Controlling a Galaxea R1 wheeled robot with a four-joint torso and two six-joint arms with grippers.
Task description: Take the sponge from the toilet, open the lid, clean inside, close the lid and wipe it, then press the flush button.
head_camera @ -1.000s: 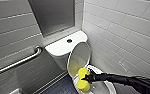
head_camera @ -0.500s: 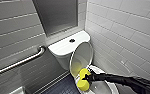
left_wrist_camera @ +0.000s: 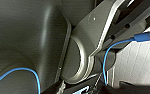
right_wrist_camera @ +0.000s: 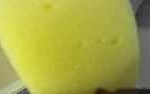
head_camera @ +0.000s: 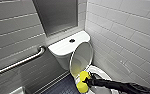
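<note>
— Right claw (head_camera: 86,80) first: clamping on the sponge (head_camera: 81,87), biting into the yellow foam, reaching in from the right.
— Sitting where, exactly?
— Hanging at the back edge of the toilet (head_camera: 61,55) bowl, just below the lid (head_camera: 82,56). Lid standing raised, leaning back toward the tank.
— Judging this as the cleaning-inside step, then?
— Judging so, with the lid already up and the sponge at the rim.
— Doing it well how?
— Squeezing firmly, since soft foam is probably prone to slipping. Dipping lower, sweeping around the inner wall, pressing lightly. Steering wide of the raised lid, avoiding knocking it shut.
— And the flush button (head_camera: 72,40)?
— Sitting on the tank cover, well apart from the sponge.
</note>
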